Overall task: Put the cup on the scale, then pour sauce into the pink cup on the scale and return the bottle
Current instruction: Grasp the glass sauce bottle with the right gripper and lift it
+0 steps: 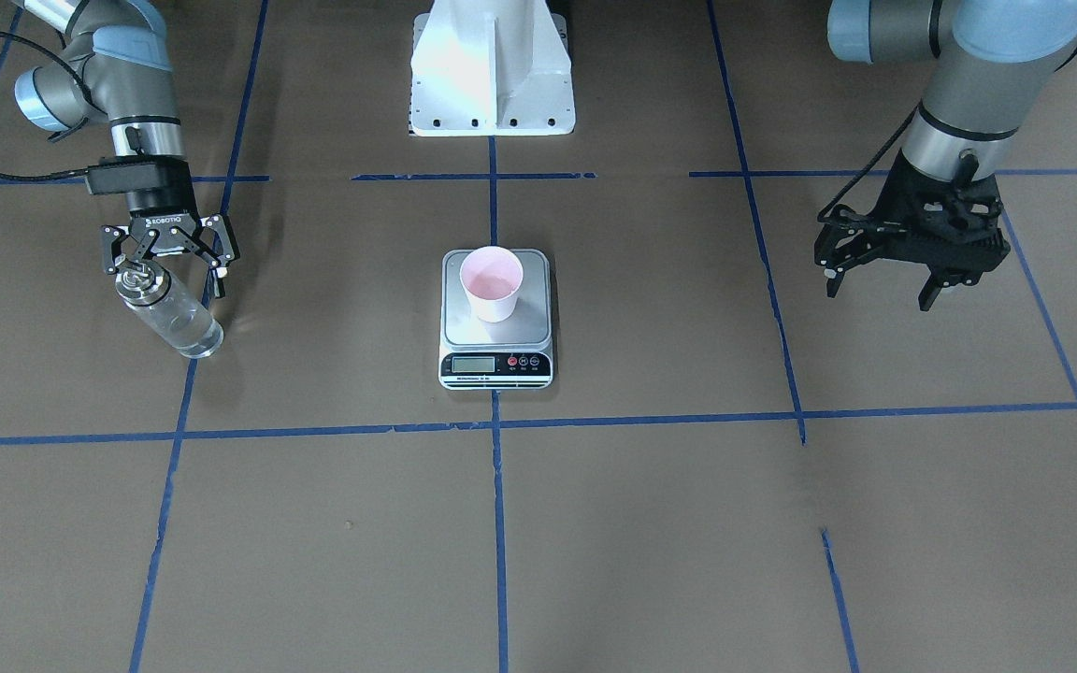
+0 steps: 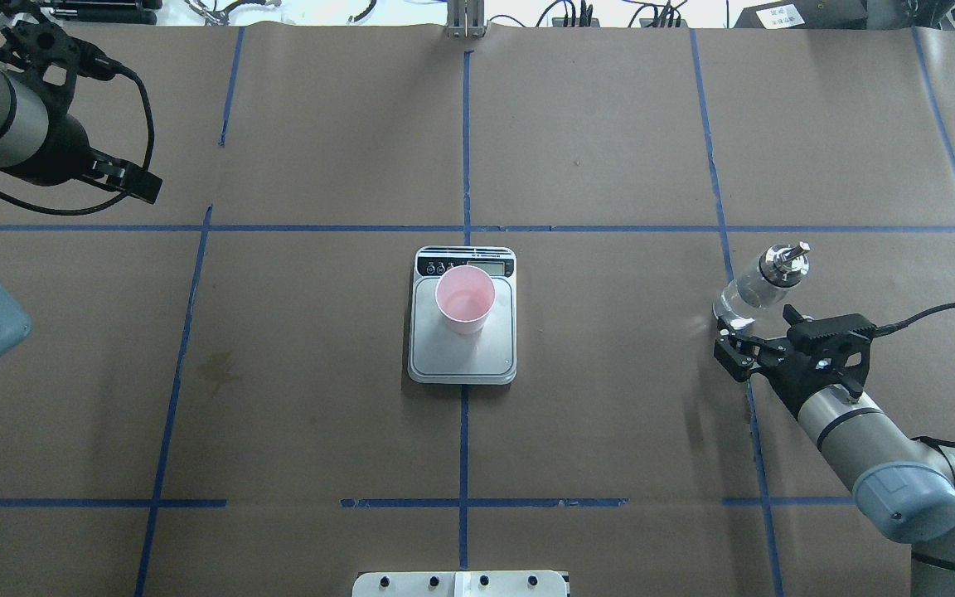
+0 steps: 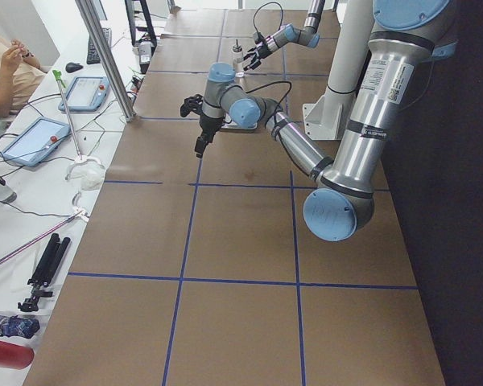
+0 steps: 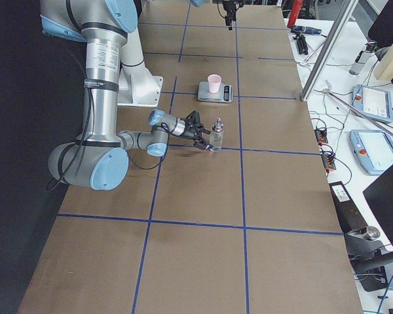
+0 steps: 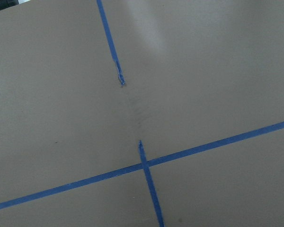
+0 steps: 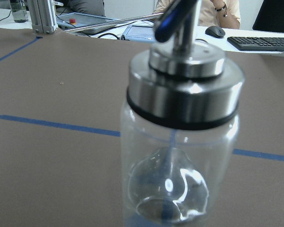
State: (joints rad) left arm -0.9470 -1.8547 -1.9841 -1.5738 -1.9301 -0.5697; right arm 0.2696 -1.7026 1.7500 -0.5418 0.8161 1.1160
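Cup on scale, bottle far rt.

Bottle: clear smooth glass, glossy. Cap: polished metal, mirror-shiny, dark matt ring under it. Cup: matt pink paper. Scale: satin silver steel platform, black plastic front strip. Surface: matt brown paper, blue tape lines.

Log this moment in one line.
pink cup on kitchen scale; glass bottle upright on table; right pincer open by bottle; left pincer open, empty
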